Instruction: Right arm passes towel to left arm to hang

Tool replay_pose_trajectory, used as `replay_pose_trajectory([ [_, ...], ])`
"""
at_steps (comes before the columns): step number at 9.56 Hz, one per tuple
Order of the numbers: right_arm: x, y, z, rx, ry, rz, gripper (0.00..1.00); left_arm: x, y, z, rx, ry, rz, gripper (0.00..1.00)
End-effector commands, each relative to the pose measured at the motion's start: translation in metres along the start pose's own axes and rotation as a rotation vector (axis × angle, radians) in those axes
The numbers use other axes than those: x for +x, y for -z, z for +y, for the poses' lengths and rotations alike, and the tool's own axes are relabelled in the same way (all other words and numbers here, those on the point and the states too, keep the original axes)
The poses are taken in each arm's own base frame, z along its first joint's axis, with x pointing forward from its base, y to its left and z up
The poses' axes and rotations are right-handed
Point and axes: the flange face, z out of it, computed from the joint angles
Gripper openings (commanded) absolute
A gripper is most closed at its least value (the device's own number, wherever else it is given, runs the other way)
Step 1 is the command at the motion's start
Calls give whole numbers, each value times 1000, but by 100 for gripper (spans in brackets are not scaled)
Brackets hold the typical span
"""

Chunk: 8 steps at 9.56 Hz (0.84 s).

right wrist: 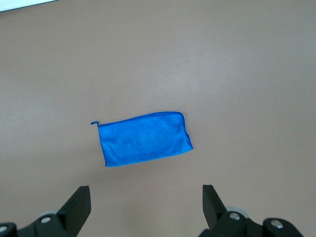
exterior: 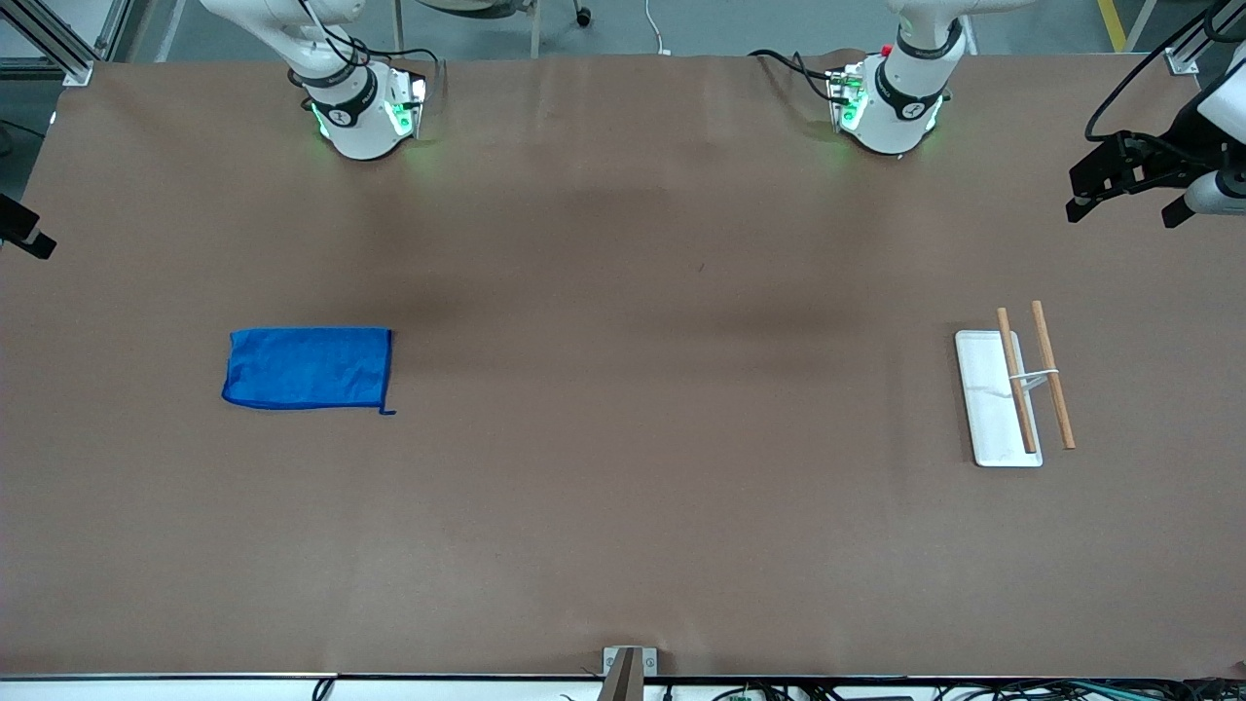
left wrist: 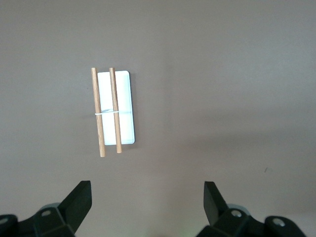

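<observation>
While both arms wait raised above the table, nothing on its brown cover (exterior: 623, 506) is held. Nearest the front camera among the things laid out is the rack (exterior: 1012, 389), toward the left arm's end of the table: a white flat base with two wooden rods (exterior: 1053, 375) carried side by side on a thin white support, one rod over the base and the other past its edge. The towel (exterior: 308, 369) lies a little farther from the front camera, toward the right arm's end, well apart from the rack. It lies flat and slightly wrinkled, a bright blue rectangle, with its short loop (exterior: 386, 410) sticking out at the corner nearer the camera and toward the table's middle.

The right gripper (right wrist: 146, 202) hangs over the table with the towel (right wrist: 144, 138) in view between its spread fingers (right wrist: 79, 200), empty and touching nothing. The left gripper (left wrist: 147, 197) hangs over the table too, its fingers (left wrist: 212, 197) wide apart and empty, the rack (left wrist: 116, 108) below it.

Farthest back, the two green-lit bases stand along the table's edge: the right arm (exterior: 355, 102) and the left arm (exterior: 900, 97)
</observation>
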Motion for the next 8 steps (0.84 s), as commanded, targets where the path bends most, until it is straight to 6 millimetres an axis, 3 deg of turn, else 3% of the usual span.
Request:
replay_pose_trajectory([
  [1, -5, 6, -2, -20, -14, 1, 100, 4, -12, 1, 15, 0, -40, 100],
  [3, -5, 6, -5, -20, -9, 1, 100, 4, -11, 0, 15, 2, -39, 100],
  [5, 2, -10, -8, -22, -1, -27, 100, 4, -4, -3, 15, 3, -23, 100],
  [7, 2, -58, -45, -43, 76, -130, 100, 5, -5, 0, 14, 3, -26, 100],
  [8, 6, -92, -48, -53, 82, -188, 100, 5, -7, 3, 13, -2, -29, 100],
])
